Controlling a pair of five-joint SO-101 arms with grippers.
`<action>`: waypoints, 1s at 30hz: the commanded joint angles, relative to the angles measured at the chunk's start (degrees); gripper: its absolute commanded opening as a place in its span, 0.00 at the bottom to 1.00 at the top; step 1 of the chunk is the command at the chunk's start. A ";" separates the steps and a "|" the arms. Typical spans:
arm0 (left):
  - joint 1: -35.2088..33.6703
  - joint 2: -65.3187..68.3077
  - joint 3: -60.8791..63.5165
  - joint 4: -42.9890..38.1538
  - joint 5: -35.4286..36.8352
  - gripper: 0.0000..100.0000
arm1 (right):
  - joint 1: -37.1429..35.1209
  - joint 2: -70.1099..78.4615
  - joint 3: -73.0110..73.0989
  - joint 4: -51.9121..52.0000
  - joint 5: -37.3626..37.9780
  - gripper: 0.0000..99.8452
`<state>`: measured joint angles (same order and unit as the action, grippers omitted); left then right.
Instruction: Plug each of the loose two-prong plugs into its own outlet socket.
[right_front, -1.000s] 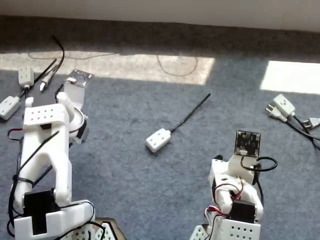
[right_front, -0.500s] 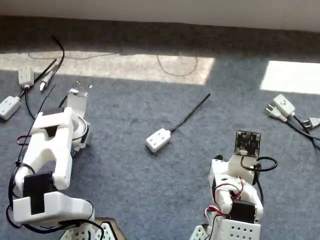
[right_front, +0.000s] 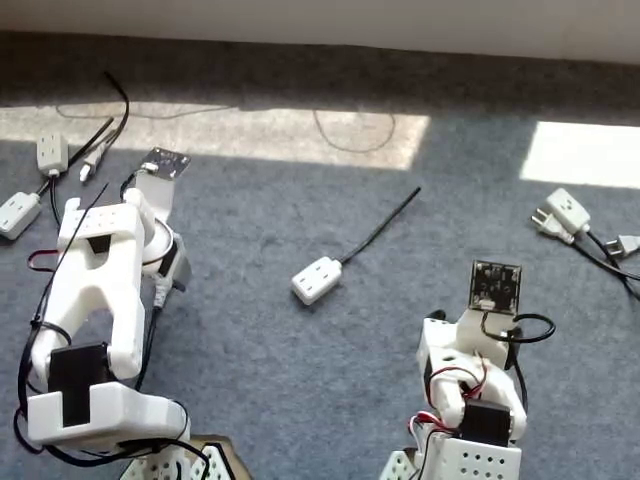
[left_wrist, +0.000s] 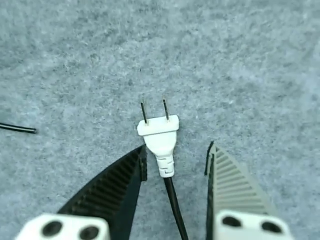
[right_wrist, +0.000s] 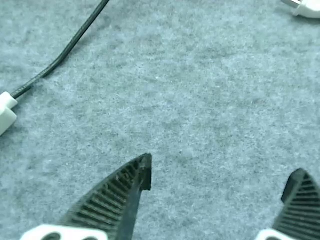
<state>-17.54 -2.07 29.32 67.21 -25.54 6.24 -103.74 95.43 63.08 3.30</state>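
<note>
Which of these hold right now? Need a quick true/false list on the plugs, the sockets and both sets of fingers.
1. The left gripper is open, and a white two-prong plug lies between its fingers. True.
2. The right gripper is shut on a plug. False: it is open over bare carpet.
3. The middle socket has a white cord. False: its cord is black.
4. In the high view, a far socket and a near socket lie by the left edge. True.
</note>
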 joint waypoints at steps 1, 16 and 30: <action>-0.31 0.04 1.10 -2.11 -0.09 0.21 | -0.84 -0.31 8.48 -0.75 0.44 0.40; -3.12 0.40 14.64 -26.64 -0.35 0.21 | -0.84 -0.31 8.48 -0.84 0.44 0.40; -6.11 0.48 13.14 -26.46 -0.44 0.07 | -0.84 -0.31 8.48 -0.84 0.44 0.40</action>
<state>-22.11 -1.45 44.26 43.12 -25.63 5.71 -103.74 95.43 63.08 3.30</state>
